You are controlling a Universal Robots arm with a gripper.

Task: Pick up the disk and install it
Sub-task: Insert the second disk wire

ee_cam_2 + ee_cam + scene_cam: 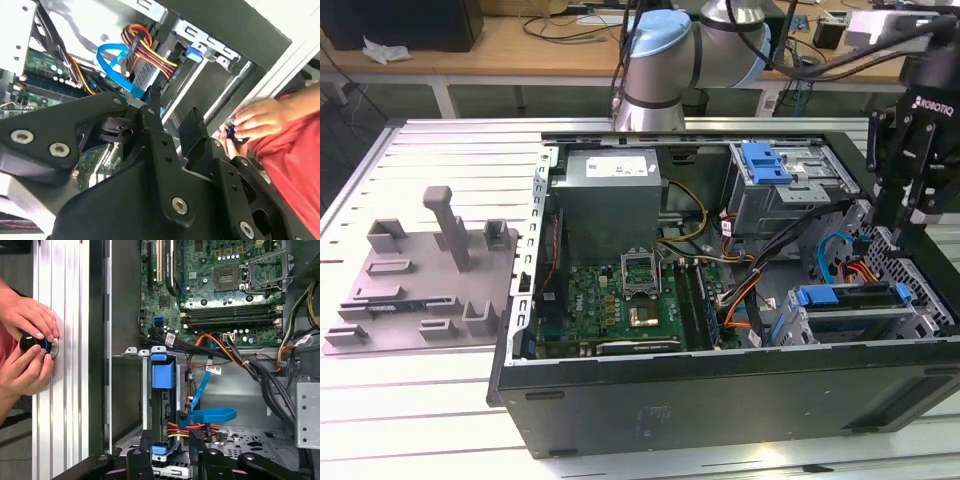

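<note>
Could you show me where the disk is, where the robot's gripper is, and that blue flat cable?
disk (pixel 850 297): exterior view, on its blue front edge in the lower cage.
gripper (pixel 898 228): exterior view, between its black fingertips.
blue flat cable (pixel 210 415): first wrist view, on its flat horizontal stretch.

— Beside the black gripper (pixel 898 215)?
— Saw a blue-fronted, silver-grey disk (pixel 850 303), red-yellow-black wires (pixel 150 52), a blue ribbon cable (pixel 210 415).
— Beyond it?
— Green motherboard (pixel 620 295); grey fixture (pixel 425 270).
</note>
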